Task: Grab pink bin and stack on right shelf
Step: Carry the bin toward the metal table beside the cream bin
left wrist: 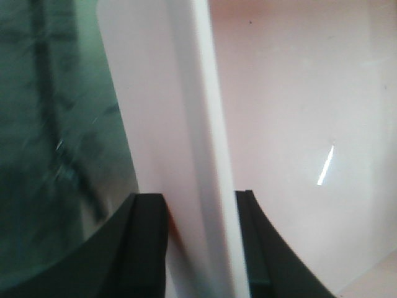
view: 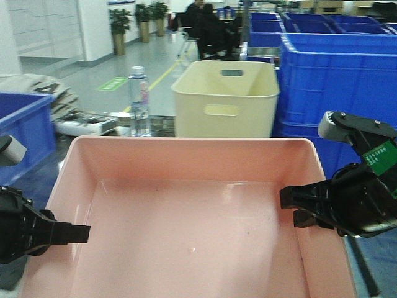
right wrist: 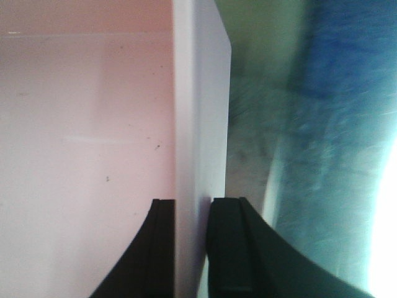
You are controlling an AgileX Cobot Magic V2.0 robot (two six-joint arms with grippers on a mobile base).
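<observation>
Far left: ribbed blue crate [view: 22, 133], cut off by the frame edge. Below it, left gripper [view: 73, 234], black, reaching in from the side and clamped on the left wall of the pink bin [view: 186, 149]. In the left wrist view, fingers [left wrist: 149, 242] straddling that wall, one outside and one inside, both against the plastic.

Fills the lower middle of the front view, that bin: wide, shallow, open side up, held at both short walls between the two arms. A few dark specks and a streak of glare on its floor. Cannot tell whether its underside rests on anything.

Behind its far rim, left of centre, a clear water bottle [view: 139, 102], upright. Just to the right of the bottle, a taller cream bin [view: 224, 99] with handle slots. Farther back, potted plants [view: 119, 28] and a seated person [view: 208, 25] in dark clothes.

On the right, right gripper [view: 291, 208], pinching the bin's right wall. In the right wrist view, pads [right wrist: 226, 248] tight on either face of the wall. Beyond it, stacked blue crates [view: 335, 81] reaching to the right edge.
</observation>
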